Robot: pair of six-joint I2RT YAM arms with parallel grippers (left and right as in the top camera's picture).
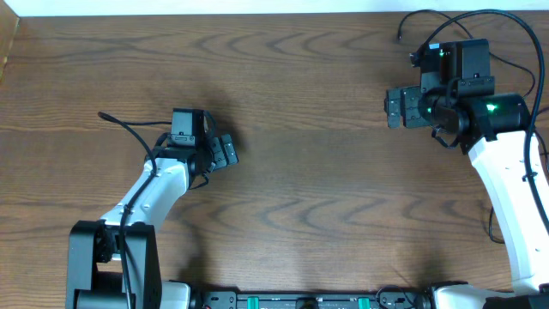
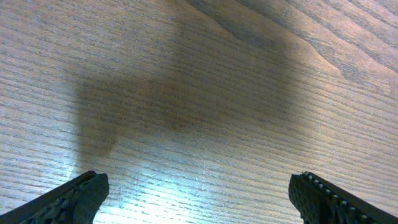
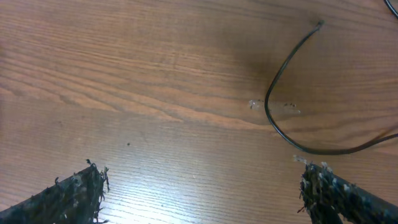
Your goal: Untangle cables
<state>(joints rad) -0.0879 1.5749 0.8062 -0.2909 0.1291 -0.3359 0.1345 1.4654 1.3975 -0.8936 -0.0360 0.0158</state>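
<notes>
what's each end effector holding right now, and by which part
Nothing is held. Both the left end effector and right end effector are open; a thin black cable lies on the table beyond the right one, untouched.

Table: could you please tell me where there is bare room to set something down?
Bare: the wide table stretch between left gripper and right gripper, and the near middle. Crowded: by the right gripper, where a cable lies.
</notes>
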